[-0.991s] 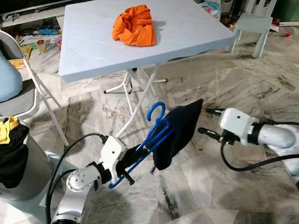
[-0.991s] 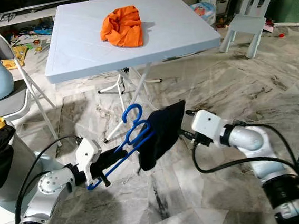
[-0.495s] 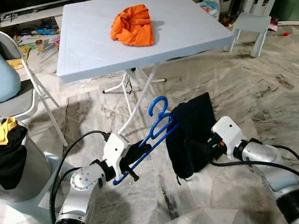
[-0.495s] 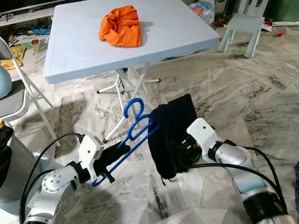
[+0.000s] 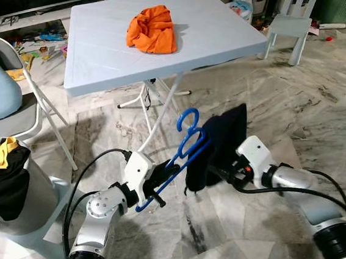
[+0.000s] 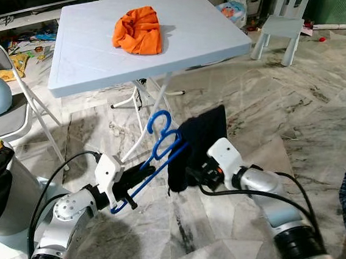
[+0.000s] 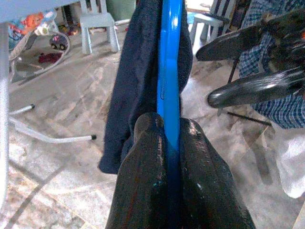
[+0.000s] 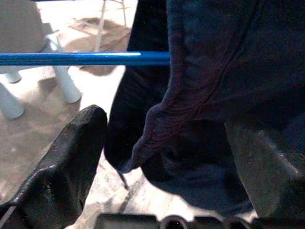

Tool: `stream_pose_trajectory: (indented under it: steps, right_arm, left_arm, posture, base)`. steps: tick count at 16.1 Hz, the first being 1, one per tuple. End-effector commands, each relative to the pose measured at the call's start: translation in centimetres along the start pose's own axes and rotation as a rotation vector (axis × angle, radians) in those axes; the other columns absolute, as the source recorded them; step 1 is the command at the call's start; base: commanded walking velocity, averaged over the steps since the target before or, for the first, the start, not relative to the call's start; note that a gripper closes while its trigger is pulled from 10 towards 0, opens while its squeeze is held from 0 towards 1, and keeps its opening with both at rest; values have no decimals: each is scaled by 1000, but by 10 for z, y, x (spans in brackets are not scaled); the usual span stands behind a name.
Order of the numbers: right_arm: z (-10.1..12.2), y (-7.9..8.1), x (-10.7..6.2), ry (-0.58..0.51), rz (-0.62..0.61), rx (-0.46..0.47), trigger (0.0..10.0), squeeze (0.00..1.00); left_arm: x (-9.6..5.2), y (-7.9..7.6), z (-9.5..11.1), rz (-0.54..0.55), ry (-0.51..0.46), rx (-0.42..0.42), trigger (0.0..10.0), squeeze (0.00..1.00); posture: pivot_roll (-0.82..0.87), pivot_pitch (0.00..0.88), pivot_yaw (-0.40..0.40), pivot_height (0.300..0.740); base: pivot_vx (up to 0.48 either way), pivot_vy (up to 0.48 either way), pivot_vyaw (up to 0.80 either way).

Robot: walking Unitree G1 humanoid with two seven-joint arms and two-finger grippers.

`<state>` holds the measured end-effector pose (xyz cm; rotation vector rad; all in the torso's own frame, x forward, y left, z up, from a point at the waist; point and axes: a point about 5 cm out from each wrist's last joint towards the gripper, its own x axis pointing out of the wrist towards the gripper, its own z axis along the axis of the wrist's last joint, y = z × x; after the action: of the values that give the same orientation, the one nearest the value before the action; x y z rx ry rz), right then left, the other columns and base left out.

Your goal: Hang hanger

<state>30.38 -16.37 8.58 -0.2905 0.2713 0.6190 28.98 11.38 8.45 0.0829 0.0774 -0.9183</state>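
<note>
A light blue folding table point(image 5: 105, 62) carrying an orange garment point(image 5: 151, 30) stands directly ahead; a folding chair point(image 5: 22, 119) stands to the left. The left gripper point(image 5: 159, 175) is clamped on the blue hanger point(image 5: 183, 144), held above the marble floor. The right gripper point(image 5: 217, 173), fingers apart, straddles the dark garment point(image 5: 220, 140) draped on the hanger.

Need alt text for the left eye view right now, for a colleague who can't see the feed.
The left gripper holds a blue hanger with a dark garment draped on it, low over a marble floor. The right gripper, fingers apart, reaches into the garment. Behind stands a table with an orange cloth on it.
</note>
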Motion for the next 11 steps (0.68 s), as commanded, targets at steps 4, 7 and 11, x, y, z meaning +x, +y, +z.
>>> stream_pose_trajectory:
  steps: [4, 7, 11]
  right_arm:
    - [14, 10, 16, -48, -87, 11, 10000, 0]
    - [21, 5, 23, -82, -194, -10, 4588, 0]
    - [29, -20, 17, -134, -335, -59, 0, 0]
  left_arm:
    - [7, -2, 17, -19, -71, 7, 0, 0]
    - [8, -7, 18, -36, -73, 2, 0, 0]
    - [6, -9, 20, -52, -76, -1, 0, 0]
  posture:
    - [-40, 139, 5, 740]
    - [-34, 142, 5, 740]
    - [-31, 142, 3, 740]
  base:
    - [0, 0, 0]
    - [0, 0, 0]
    - [0, 0, 0]
